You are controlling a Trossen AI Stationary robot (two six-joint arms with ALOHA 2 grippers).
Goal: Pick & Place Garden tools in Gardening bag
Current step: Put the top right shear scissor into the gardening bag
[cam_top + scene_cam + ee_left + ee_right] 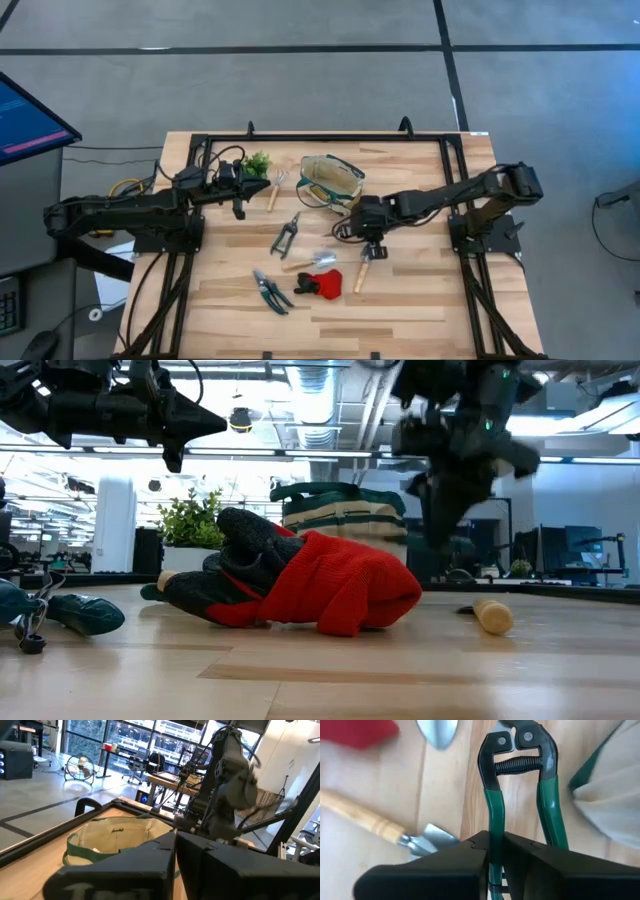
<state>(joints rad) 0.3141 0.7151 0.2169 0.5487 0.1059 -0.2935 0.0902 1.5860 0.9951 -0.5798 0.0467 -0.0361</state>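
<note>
Fingers of my right gripper [496, 851] pinch one green handle of the pruning shears [520, 795], lifted just beside the gardening bag [332, 180]. My left gripper [238, 190] hangs shut, empty, by the potted plant [257, 162].

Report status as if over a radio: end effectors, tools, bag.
Right end effector shut on green-handled shears, beside the bag. Left end effector shut, empty, near the plant. Other tools not yet bagged.
</note>
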